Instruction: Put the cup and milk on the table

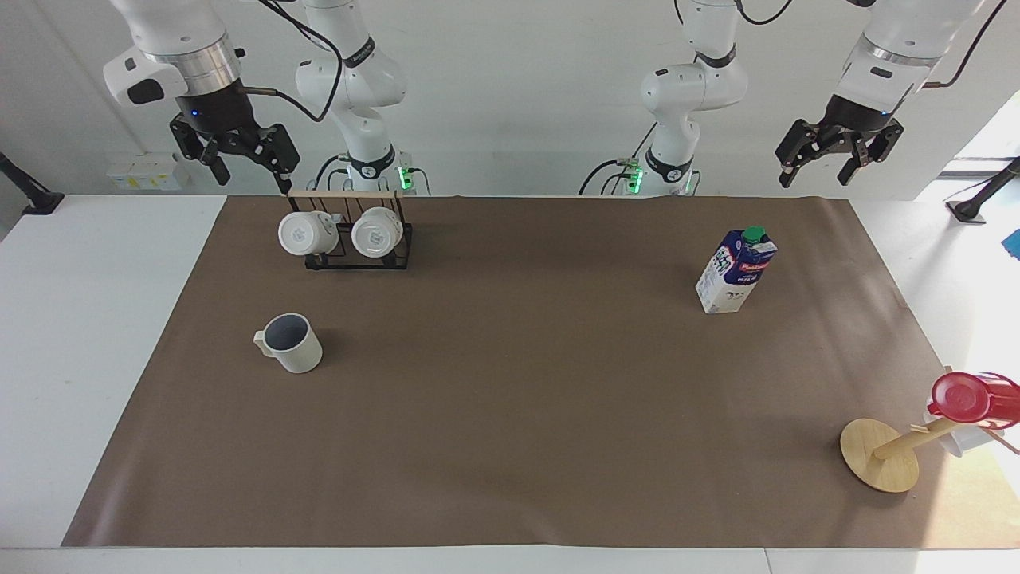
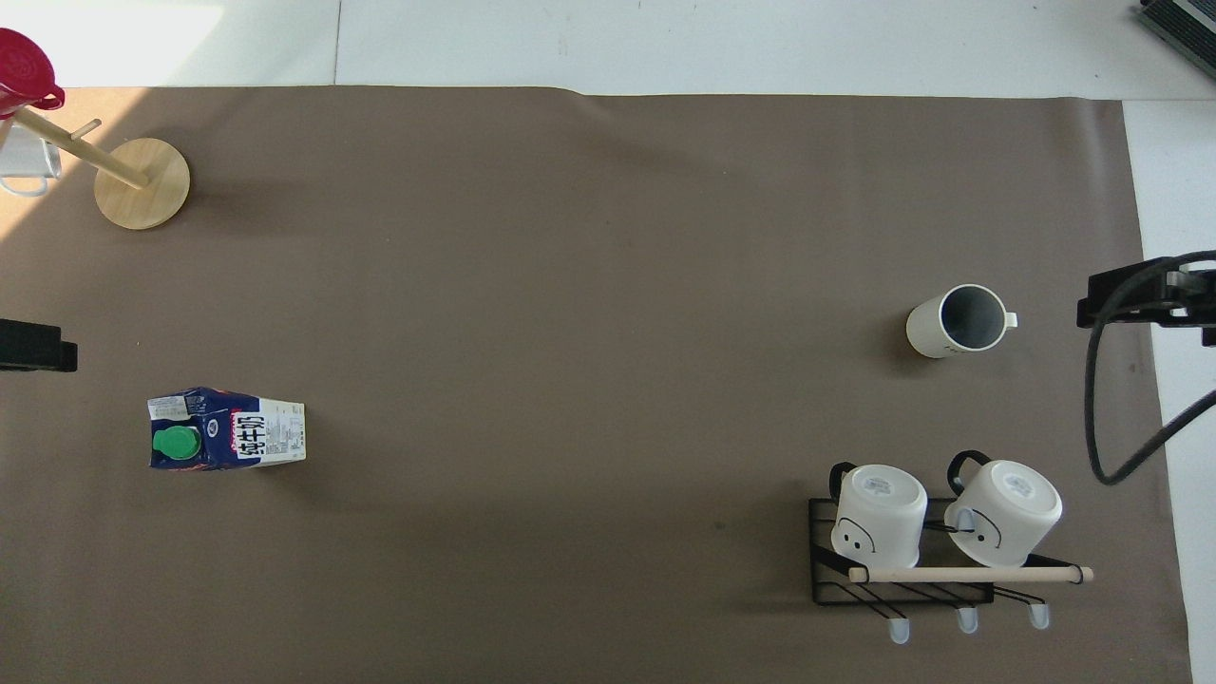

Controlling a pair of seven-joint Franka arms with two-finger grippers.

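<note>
The cup (image 1: 291, 344), cream-white with a grey-blue inside, stands upright on the brown mat (image 1: 518, 383) of the white table (image 1: 80, 319), toward the right arm's end; it also shows in the overhead view (image 2: 955, 321). The milk (image 1: 735, 271), a white and dark-blue carton with a green cap, stands upright on the mat toward the left arm's end, also in the overhead view (image 2: 228, 427). My right gripper (image 1: 243, 167) hangs open and empty in the air beside the mug rack. My left gripper (image 1: 829, 163) hangs open and empty, high above the mat's corner at its own end.
A black wire rack (image 1: 347, 239) with two white mugs stands nearer to the robots than the cup. A tilted wooden mug tree (image 1: 880, 454) carrying a red cup (image 1: 968, 397) stands at the left arm's end, farther from the robots than the milk.
</note>
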